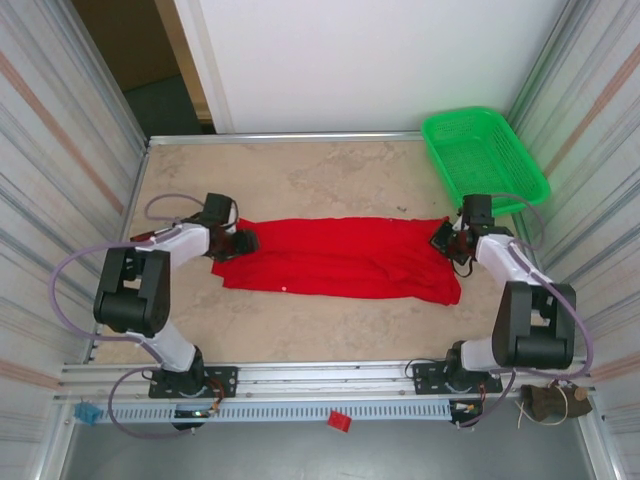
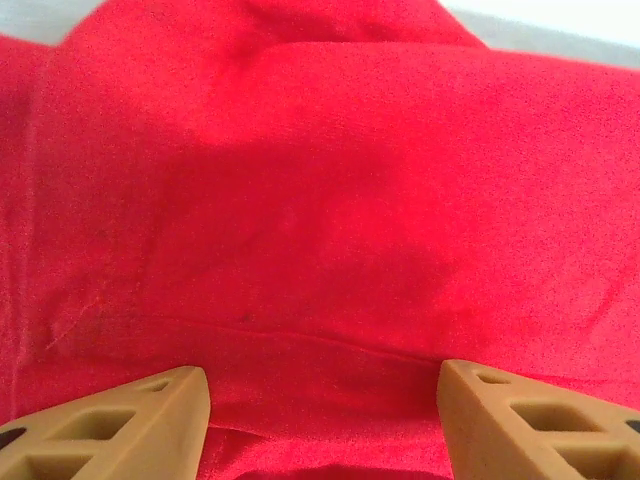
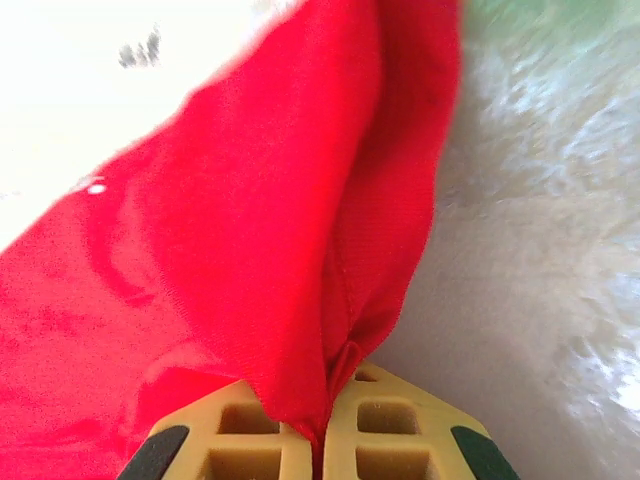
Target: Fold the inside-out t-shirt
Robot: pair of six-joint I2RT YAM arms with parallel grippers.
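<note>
while the red t-shirt [image 1: 340, 258] lies stretched in a long band across the middle of the table [image 1: 300, 165], we start on the left: the left gripper [image 1: 240, 241] sits low at the shirt's left end, and from its own wrist camera the left gripper [image 2: 322, 405] is released, jaws standing well apart with flat red cloth under and between them, nothing pinched. through the middle the cloth lies doubled, soft creases and a long fold line running along it. over to the right, the right gripper [image 1: 452, 243] is at the shirt's right end, and up close the right gripper [image 3: 322, 435] is clenched on a bunched edge, a hem seam running straight down into the closed jaws. past it, in the far right corner, the green basket [image 1: 485, 150] stands apart from the cloth. my read: light, limp fabric that will sag and bunch rather than slip, so the hold belongs on the hemmed corners at each end, both layers together, and the left end wants its pinch before any lift
</note>
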